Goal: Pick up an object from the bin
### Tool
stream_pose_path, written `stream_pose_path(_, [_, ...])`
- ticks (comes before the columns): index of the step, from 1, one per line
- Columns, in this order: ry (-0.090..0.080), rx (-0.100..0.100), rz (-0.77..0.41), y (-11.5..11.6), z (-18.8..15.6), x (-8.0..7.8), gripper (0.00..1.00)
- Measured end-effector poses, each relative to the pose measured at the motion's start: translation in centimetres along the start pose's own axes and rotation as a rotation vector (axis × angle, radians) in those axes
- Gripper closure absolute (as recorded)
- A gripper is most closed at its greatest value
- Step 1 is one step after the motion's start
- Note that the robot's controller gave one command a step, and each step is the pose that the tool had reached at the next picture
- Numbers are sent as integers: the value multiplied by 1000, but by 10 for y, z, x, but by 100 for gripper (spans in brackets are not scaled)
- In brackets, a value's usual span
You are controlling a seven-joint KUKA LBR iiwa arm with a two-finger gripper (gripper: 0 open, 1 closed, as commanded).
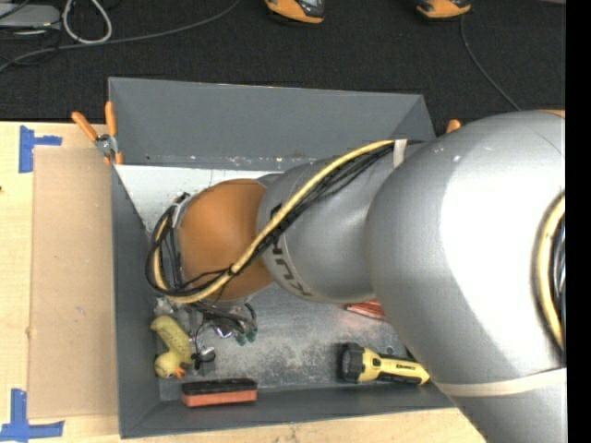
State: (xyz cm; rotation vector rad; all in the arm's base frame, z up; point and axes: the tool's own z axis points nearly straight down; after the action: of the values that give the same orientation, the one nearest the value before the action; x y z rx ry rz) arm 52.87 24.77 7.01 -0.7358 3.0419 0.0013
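Observation:
My gripper [218, 325] pokes out below the orange wrist cover, low in the bin's front left part. Right beside it on the left, touching or nearly so, lies a yellow duck-like toy [170, 346]. A flat red bar with a black edge [219, 392] lies along the front wall, just below the gripper. A small green bit [246, 337] sits at the gripper's right side; I cannot tell whether it is loose or part of the gripper.
A yellow and black hand tool [380, 366] lies at the front right of the bin. A red-orange thing [364, 309] peeks out from under the arm. The arm and its cables cover the bin's middle and right.

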Motion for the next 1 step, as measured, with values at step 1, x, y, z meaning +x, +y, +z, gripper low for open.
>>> stream_pose_path(1, [3, 0, -9, -1, -34, 5, 0])
